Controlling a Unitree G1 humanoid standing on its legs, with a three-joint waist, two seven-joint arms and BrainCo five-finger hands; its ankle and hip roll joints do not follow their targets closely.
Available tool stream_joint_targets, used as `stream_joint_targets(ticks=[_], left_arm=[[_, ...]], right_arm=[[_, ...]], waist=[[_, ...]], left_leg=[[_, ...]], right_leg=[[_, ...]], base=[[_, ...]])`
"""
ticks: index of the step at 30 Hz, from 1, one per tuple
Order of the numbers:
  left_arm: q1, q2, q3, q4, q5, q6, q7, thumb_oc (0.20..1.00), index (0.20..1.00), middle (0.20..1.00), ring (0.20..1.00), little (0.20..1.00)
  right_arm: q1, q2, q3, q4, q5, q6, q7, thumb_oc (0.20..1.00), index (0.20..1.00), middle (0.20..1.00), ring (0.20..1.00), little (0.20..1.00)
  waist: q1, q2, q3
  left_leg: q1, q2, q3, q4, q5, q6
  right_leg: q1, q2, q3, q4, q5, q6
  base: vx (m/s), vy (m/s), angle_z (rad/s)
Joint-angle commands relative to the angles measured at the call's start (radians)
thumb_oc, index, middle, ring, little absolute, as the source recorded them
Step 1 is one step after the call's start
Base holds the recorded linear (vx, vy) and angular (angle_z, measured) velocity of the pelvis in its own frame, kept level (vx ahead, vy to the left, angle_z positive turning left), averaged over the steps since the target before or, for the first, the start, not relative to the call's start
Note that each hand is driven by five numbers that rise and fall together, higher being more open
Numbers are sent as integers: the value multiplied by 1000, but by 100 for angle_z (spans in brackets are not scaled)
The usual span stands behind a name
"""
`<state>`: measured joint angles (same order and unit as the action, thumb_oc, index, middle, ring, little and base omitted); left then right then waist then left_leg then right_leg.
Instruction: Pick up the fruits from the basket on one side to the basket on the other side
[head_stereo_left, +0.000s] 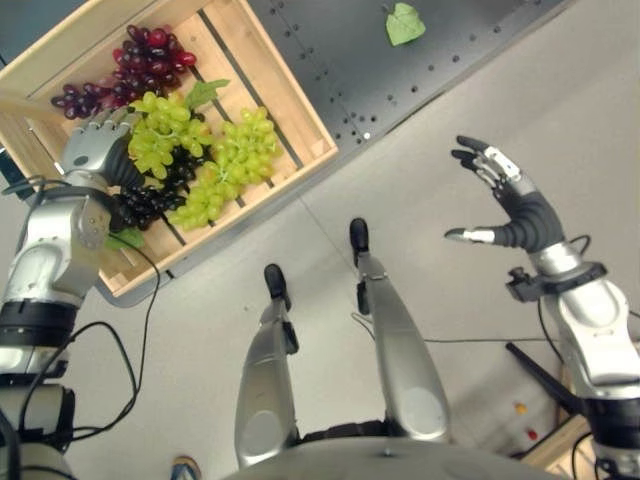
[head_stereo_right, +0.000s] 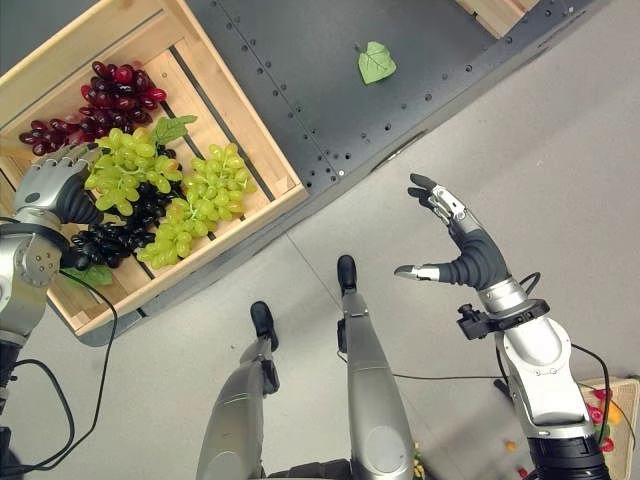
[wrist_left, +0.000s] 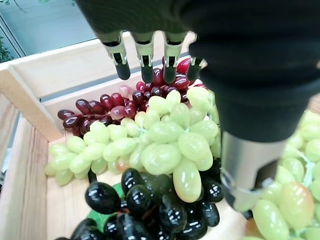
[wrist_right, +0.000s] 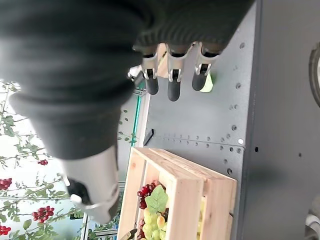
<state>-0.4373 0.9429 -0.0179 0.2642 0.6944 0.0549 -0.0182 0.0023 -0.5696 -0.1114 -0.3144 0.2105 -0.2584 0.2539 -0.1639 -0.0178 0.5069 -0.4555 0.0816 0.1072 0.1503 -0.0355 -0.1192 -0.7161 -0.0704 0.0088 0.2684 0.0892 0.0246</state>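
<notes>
Silver-grey arms end in each robot hand (head_stereo_right: 462, 250): silver dark-tipped fingers, dark ribbed cover around the thumb's base.

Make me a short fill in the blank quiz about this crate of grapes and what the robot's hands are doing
1. The left hand hovers over a bunch of ____ grapes.
2. The grapes lie in a ____ crate.
3. The right hand is ____, over the floor.
4. A loose green ____ lies on the dark table.

Answers: green; wooden; open; leaf
</notes>
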Motion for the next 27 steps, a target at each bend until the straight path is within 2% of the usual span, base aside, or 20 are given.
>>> stream_joint_targets(ticks=[1, 16, 20, 27], left_arm=[[-65, 53, 46, 30, 40, 18, 39, 1000, 1000, 1000, 1000, 1000], [-105, 84, 36, 72, 27, 31, 61, 1000, 1000, 1000, 1000, 1000], [-109, 108, 41, 89, 24, 32, 78, 1000, 1000, 1000, 1000, 1000], [-131, 116, 28, 94, 11, 34, 74, 1000, 1000, 1000, 1000, 1000]], right_arm=[[0, 5, -56, -124, 49, -24, 13, 1000, 1000, 1000, 1000, 1000], [32, 17, -80, -156, 88, -30, 32, 1000, 1000, 1000, 1000, 1000], [29, 16, -77, -166, 105, -32, 42, 1000, 1000, 1000, 1000, 1000], [40, 28, -80, -187, 137, -33, 50, 1000, 1000, 1000, 1000, 1000]], waist=[[-24, -30, 13], [-53, -51, 13], [-61, -65, 13], [-70, -68, 13]], left_leg=[[3, -48, -7, 24, -21, 84], [-95, -36, 2, 79, -56, 88], [-135, -37, 4, 91, -52, 91], [-174, -36, 1, 103, -64, 93]], right_leg=[[23, 49, -19, 148, -131, 68], [-71, 65, -5, 173, -138, 69], [-103, 71, 3, 168, -117, 72], [-138, 75, 7, 169, -123, 74]], base=[[31, 2, 1], [12, 2, -2], [16, -2, -8], [12, 5, -3]])
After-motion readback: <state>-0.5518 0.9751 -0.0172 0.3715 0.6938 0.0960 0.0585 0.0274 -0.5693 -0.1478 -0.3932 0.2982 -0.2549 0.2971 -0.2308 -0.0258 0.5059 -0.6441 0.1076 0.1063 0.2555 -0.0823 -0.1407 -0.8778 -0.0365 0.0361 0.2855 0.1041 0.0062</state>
